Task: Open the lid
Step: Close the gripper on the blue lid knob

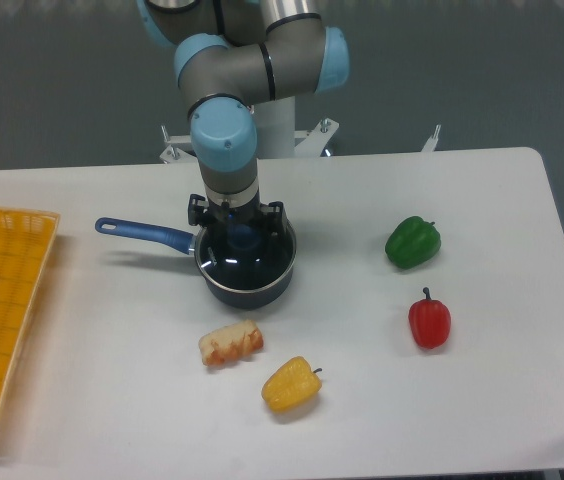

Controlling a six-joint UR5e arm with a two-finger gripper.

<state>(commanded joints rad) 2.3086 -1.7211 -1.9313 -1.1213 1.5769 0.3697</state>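
One arm in my feed, grey tube links with glossy blue joint caps, reaching straight down over the saucepan (252, 285). The gripper (241, 236) is down at the blue knob (242, 238) of the lid (247, 262); the fingers show on either side of it, spread wide, not pinching it. Lid is clear glass with a thin metal rim, seated flat on the dark round pan near table (382, 400) centre; pan's blue handle (142, 232) points left. Pan contents unreadable through the glass, probably just glare. Smooth plastic-looking produce on the white table: green pepper (412, 242), red pepper (429, 321), yellow pepper (291, 385), a lumpy pale-orange piece (231, 343). Yellow mesh basket (2, 300) cut off at left.
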